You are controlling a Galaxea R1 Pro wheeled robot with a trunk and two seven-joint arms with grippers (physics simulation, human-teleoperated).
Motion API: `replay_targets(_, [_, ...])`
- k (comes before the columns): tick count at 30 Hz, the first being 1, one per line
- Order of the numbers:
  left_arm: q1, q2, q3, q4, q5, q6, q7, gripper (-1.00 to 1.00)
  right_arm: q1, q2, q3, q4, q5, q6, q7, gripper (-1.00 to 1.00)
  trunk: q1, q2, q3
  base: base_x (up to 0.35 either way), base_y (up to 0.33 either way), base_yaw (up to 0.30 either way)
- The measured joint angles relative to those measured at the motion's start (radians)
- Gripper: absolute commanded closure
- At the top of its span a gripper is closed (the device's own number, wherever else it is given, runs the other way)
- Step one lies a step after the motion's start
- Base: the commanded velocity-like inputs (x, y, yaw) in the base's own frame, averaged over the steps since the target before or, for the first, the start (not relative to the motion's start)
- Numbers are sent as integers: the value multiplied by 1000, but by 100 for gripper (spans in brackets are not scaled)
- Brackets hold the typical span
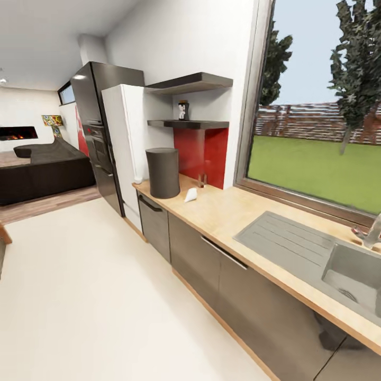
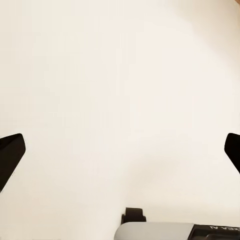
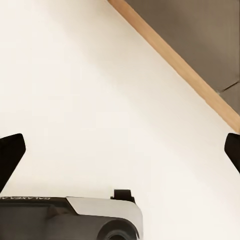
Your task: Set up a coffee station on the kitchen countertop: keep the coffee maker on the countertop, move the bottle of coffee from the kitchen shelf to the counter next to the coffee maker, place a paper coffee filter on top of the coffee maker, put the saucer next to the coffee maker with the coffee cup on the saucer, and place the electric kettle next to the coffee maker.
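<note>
Head view: wooden surface (image 1: 275, 222) runs along the window wall; my arms are out of frame here.
Coffee maker: dark cylinder (image 1: 163, 172) stands at the far end of the surface, near its front edge, beside the white cabinet (image 1: 123, 143).
Filter: small white paper coffee filter (image 1: 191, 195) lies on the surface just beside the cylinder, toward the sink (image 1: 352, 275).
Bottle of coffee: small item (image 1: 183, 110) on the lower kitchen shelf (image 1: 188, 124), above the red backsplash; too small to read any detail.
Left wrist view: my left hand (image 2: 120, 155) points down at pale floor (image 2: 120, 75); dark fingertips (image 2: 10, 152) at both side edges, spread wide, holding nothing.
Right wrist view: my right hand (image 3: 120, 155) also faces the floor, spread wide and empty; this view adds a wooden plinth strip (image 3: 175, 60) and grey cabinet front (image 3: 205, 35).
</note>
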Motion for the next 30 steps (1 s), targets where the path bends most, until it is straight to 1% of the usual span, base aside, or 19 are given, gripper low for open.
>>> replay_targets(9, [0,0,0,0,0,0,0,-100,0,0,0,0,1,0,0,-100,0,0,0,315,122,198])
replay_targets(26, [0,0,0,0,0,0,0,-100,0,1,0,0,0,0,0,-100,0,0,0,306,194,198])
replay_targets(30, [0,0,0,0,0,0,0,-100,0,1,0,0,0,0,0,-100,0,0,0,304,185,97])
